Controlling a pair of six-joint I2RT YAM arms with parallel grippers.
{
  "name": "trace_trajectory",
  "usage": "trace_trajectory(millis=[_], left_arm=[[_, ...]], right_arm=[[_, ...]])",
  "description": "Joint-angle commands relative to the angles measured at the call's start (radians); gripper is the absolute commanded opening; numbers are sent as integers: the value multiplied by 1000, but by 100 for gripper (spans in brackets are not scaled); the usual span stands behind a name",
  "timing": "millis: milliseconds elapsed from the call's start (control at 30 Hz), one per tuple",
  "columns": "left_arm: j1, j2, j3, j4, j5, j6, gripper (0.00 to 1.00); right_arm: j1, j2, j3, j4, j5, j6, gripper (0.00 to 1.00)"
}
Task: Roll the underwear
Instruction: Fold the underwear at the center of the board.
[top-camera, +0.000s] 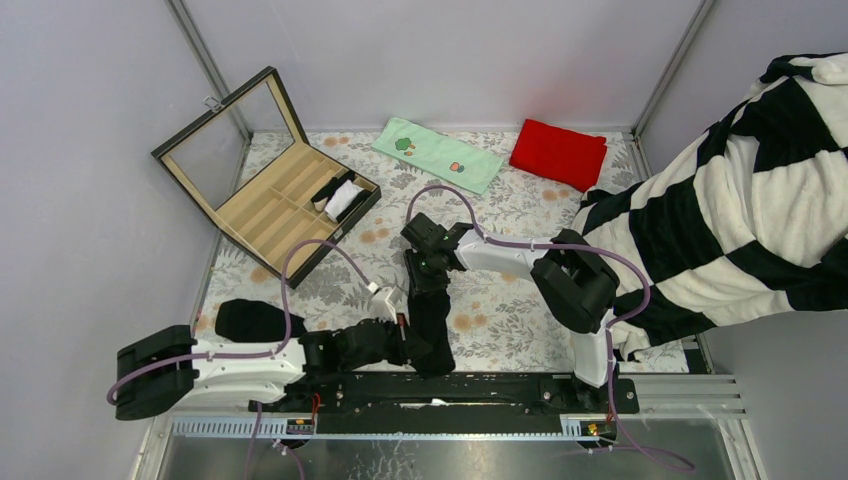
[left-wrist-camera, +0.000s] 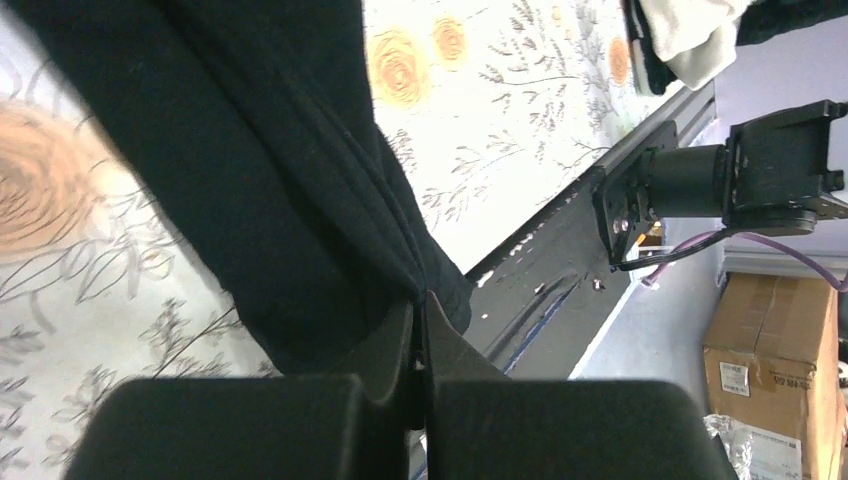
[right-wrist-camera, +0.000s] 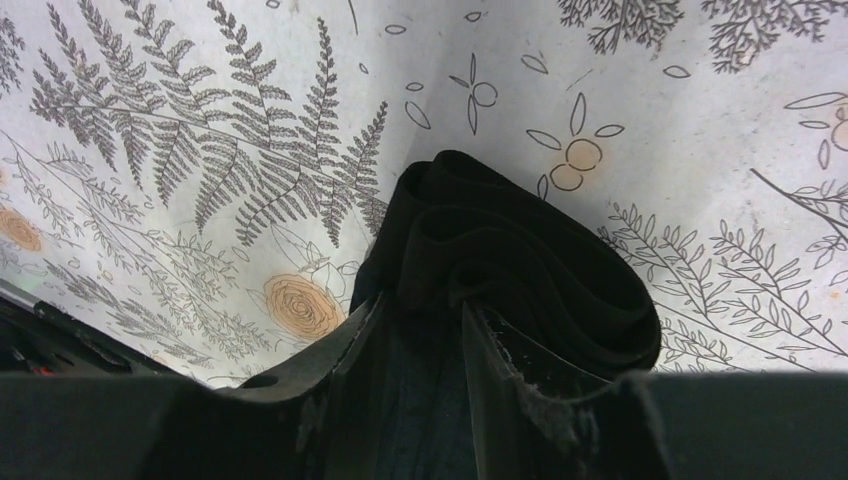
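Pinching underwear (left-wrist-camera: 280, 180) edge, left claw (left-wrist-camera: 420, 300) clamped, right claw (right-wrist-camera: 425, 315) apart astride rolled end

The right gripper (right-wrist-camera: 425, 312) is straddling the underwear (right-wrist-camera: 530, 250), its 2 fingers (right-wrist-camera: 345, 365) standing apart around a loosely rolled black fold that is lying on the floral tablecloth (right-wrist-camera: 200, 150).

Pale walls (top-camera: 450, 50) surround a floral-clothed table (top-camera: 490, 320), seemingly evenly lit.
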Motion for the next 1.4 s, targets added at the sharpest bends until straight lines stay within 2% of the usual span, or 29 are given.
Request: trace_trajectory(millis=[0, 133, 267, 467, 900, 1067, 1200, 1367], left_arm=[[-12, -70, -44, -99, -32, -47, 0], [-12, -99, -40, -169, -57, -46, 0], [-12, -101, -23, -232, -105, -64, 0], [-10, -100, -3, -304, -157, -88, 0], [-10, -282, 53, -526, -296, -103, 0], [-9, -302, 92, -663, -365, -156, 15], [-10, -297, 132, -760, -425, -190, 36], [-10, -282, 196, -802, -459, -162, 41]], right_arm=[[-1, 51, -21, 12, 187, 37, 42], [-5, 74, -23, 3, 318, 108, 47], [-24, 80, -29, -4, 379, 172, 50], [-38, 66, -27, -3, 387, 172, 52], [-40, 60, -40, -6, 377, 157, 54], [-40, 56, -36, -5, 363, 155, 56], [-39, 37, -33, -3, 354, 152, 63], [-39, 15, -22, -7, 330, 149, 67]])
